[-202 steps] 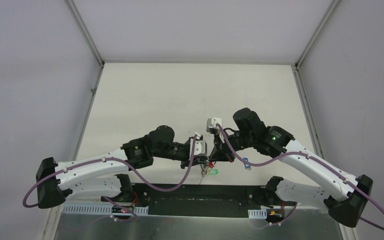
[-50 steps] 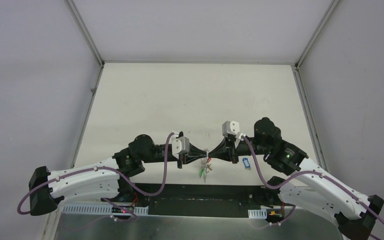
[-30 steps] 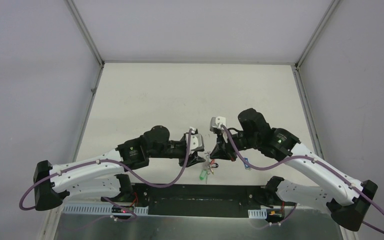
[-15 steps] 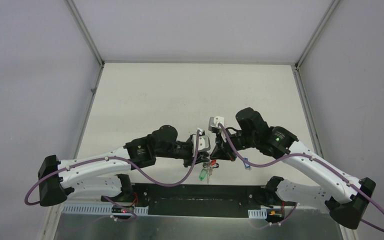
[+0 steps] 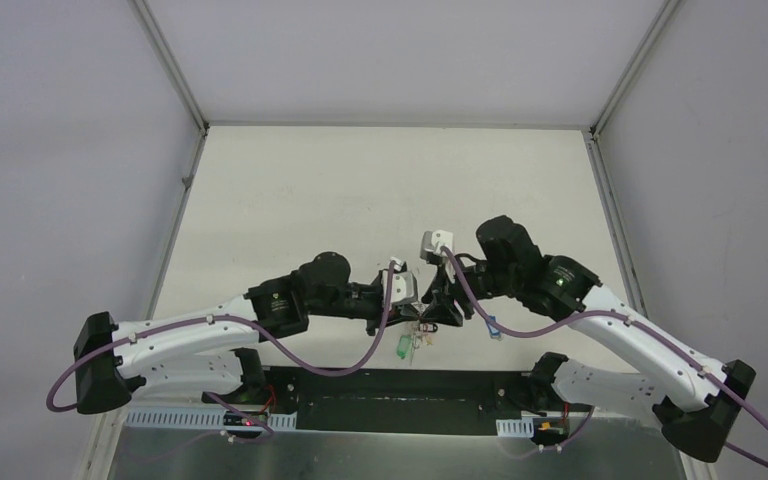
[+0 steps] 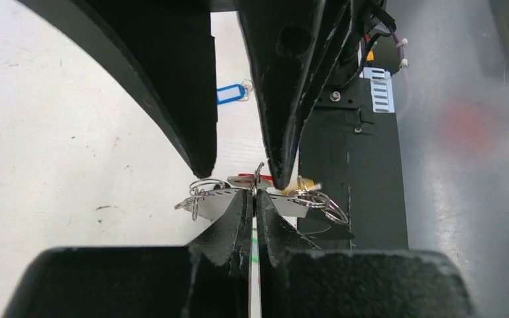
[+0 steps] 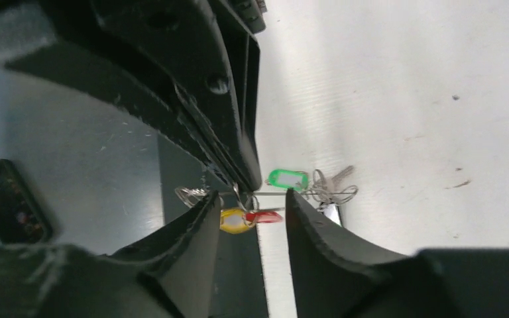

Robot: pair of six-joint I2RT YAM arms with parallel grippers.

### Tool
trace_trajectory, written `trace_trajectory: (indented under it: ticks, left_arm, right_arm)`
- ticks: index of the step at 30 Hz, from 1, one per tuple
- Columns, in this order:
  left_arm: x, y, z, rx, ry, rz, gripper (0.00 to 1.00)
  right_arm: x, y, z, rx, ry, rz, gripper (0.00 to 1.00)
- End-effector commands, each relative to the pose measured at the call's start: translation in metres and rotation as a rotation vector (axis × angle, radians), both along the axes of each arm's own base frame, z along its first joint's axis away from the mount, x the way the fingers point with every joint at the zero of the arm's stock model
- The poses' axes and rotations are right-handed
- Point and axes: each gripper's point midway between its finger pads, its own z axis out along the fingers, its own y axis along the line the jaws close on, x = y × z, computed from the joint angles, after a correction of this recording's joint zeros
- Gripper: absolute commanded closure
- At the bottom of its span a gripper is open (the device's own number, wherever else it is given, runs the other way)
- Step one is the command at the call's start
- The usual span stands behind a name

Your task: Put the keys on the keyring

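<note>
My left gripper [image 6: 255, 193] is shut on the thin wire of the keyring [image 7: 273, 193], which shows edge-on. Keys hang from the keyring with a green tag [image 7: 288, 179], a red tag [image 7: 266, 216] and a yellow tag [image 7: 233, 220], beside silver split rings [image 6: 318, 201]. My right gripper [image 7: 252, 197] stands open around the same spot, one finger on each side of the wire and touching nothing. In the top view both grippers meet tip to tip above the hanging bunch of keys [image 5: 411, 343]. A blue-tagged key [image 5: 493, 328] lies on the table to the right.
A black base plate [image 5: 390, 385] runs along the table's near edge, right under the hanging keys. In front of it is a grey metal sheet [image 5: 400, 455]. White walls [image 5: 80, 150] close in the table on the left, right and back.
The left gripper has closed onto the keyring wire. The right gripper, shut a second ago, has opened and let go. Both arms stayed nearly in place.
</note>
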Motion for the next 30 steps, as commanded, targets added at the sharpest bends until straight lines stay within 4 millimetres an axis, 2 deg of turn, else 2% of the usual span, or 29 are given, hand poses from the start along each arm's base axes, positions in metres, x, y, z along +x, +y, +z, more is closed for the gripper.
trace_trajectory:
  ticks: [1, 5, 10, 14, 20, 26, 27, 28, 30]
  left_arm:
    - [-0.003, 0.002, 0.043, -0.180, -0.048, 0.014, 1.00]
    - [-0.004, 0.012, 0.063, -0.306, -0.081, 0.036, 1.00]
    - [-0.008, 0.028, 0.089, -0.480, -0.137, 0.045, 1.00]
    - [-0.013, 0.035, 0.102, -0.544, -0.171, 0.033, 1.00]
    - [-0.020, 0.031, 0.108, -0.554, -0.179, -0.014, 1.00]
    - [-0.020, 0.026, 0.107, -0.549, -0.171, -0.022, 1.00]
    - [-0.019, 0.026, 0.107, -0.551, -0.171, -0.021, 1.00]
    - [-0.019, 0.026, 0.107, -0.552, -0.171, -0.020, 1.00]
    - [-0.019, 0.027, 0.109, -0.556, -0.173, -0.018, 1.00]
  right_arm:
    - [0.010, 0.000, 0.023, 0.109, -0.127, -0.040, 0.50]
    - [0.006, -0.004, 0.034, 0.216, -0.212, -0.040, 0.37]
    - [0.001, -0.007, 0.044, 0.301, -0.267, -0.036, 0.39]
    - [-0.005, -0.003, 0.048, 0.325, -0.254, 0.006, 0.43]
    - [-0.004, 0.006, 0.049, 0.347, -0.226, 0.026, 0.49]
    - [-0.003, 0.009, 0.049, 0.351, -0.225, 0.028, 0.49]
    - [-0.006, 0.008, 0.047, 0.351, -0.206, 0.036, 0.62]
    - [-0.007, 0.008, 0.046, 0.349, -0.200, 0.037, 0.69]
    - [-0.008, 0.006, 0.040, 0.336, -0.190, 0.033, 0.77]
